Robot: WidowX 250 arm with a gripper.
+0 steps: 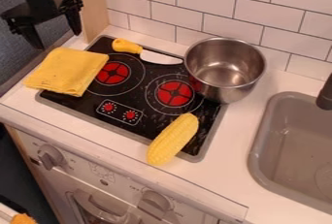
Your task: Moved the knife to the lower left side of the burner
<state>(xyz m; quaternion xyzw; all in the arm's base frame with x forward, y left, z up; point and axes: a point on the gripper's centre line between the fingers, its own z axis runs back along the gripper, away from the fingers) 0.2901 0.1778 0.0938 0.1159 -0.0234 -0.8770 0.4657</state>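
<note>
My gripper hangs at the upper left, above and left of the stove, its two fingers spread apart with nothing between them. The knife, with a yellow handle and a pale blade, lies along the back edge of the black burner plate, its handle toward the left and its blade pointing at the pot. Two red burner rings are on the plate, and the knife is behind them, well to the right of my gripper.
A folded yellow cloth covers the plate's left edge. A steel pot stands at the back right. Yellow corn lies across the front right edge. The grey sink is at the right, and a tiled wall rises behind.
</note>
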